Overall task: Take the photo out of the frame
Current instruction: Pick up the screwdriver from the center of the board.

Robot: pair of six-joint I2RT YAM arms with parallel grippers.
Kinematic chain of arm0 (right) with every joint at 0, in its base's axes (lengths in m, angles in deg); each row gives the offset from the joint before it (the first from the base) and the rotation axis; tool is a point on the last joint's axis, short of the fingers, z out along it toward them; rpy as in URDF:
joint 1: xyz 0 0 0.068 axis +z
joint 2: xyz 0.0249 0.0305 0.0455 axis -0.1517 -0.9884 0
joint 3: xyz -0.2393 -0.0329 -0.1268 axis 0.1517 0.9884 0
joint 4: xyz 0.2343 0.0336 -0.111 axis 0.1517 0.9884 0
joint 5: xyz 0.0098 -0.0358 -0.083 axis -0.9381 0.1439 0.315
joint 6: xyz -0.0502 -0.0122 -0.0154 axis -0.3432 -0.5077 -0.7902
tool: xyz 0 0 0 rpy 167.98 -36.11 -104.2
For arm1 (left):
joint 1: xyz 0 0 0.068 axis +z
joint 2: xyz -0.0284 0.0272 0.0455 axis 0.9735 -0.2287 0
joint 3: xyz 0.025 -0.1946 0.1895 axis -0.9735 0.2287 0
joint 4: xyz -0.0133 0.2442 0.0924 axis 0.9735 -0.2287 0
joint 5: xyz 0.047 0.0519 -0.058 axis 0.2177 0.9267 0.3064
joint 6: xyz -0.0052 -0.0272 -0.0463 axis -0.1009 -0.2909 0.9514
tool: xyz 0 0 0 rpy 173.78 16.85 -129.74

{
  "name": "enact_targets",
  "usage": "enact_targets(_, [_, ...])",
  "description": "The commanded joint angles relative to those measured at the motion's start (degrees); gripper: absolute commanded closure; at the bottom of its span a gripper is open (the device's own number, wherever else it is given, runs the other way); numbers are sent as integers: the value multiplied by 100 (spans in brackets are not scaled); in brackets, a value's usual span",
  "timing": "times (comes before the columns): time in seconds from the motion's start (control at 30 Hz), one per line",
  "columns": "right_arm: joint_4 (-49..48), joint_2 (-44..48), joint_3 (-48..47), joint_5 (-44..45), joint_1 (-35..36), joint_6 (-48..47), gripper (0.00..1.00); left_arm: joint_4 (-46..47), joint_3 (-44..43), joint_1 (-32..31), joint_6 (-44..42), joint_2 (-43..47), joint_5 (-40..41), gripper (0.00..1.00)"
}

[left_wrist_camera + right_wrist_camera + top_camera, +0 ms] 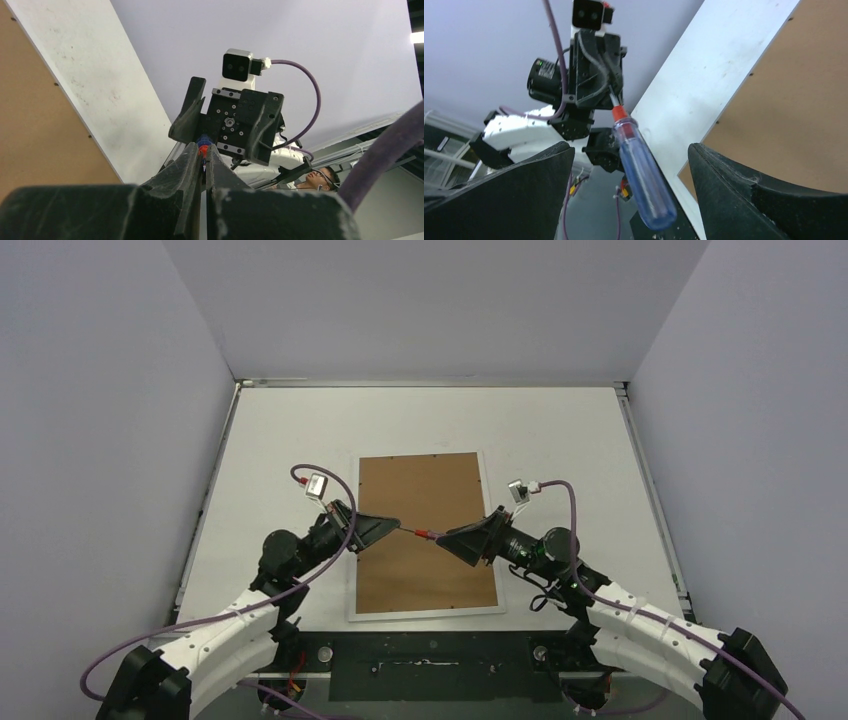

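White table (560,440) seen from above, one frame (400,580) laid brown back up at centre, beneath two grippers, one screwdriver (644,180) clamped by its shaft in the left gripper (202,146), right gripper (630,147) fingers spread wide either side of its handle

The left fingers (184,172) hide the tip of the screwdriver (644,175); the frame (420,490) lies front-down.

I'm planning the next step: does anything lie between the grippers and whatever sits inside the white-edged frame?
Yes. The brown fibreboard backing covers the whole frame, which lies back up, hiding its contents. The left gripper also holds a red-and-blue screwdriver.
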Motion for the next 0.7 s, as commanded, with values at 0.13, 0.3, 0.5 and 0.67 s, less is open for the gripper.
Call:
enact_targets(0.13, [-794, -365, -416, -124, 406, -539, 26, 1041, -148, -232, 227, -375, 287, 100])
enact_targets(0.3, [-855, -280, -340, -94, 406, -569, 42, 873, -177, -241, 231, -249, 337, 100])
enact_targets(0.5, [-1143, -341, -321, -201, 406, -499, 53, 1004, -84, -361, 270, -297, 490, 100])
enact_targets(0.67, [-1270, -348, -320, -217, 406, -488, 65, 1096, -39, -372, 322, -313, 535, 100])
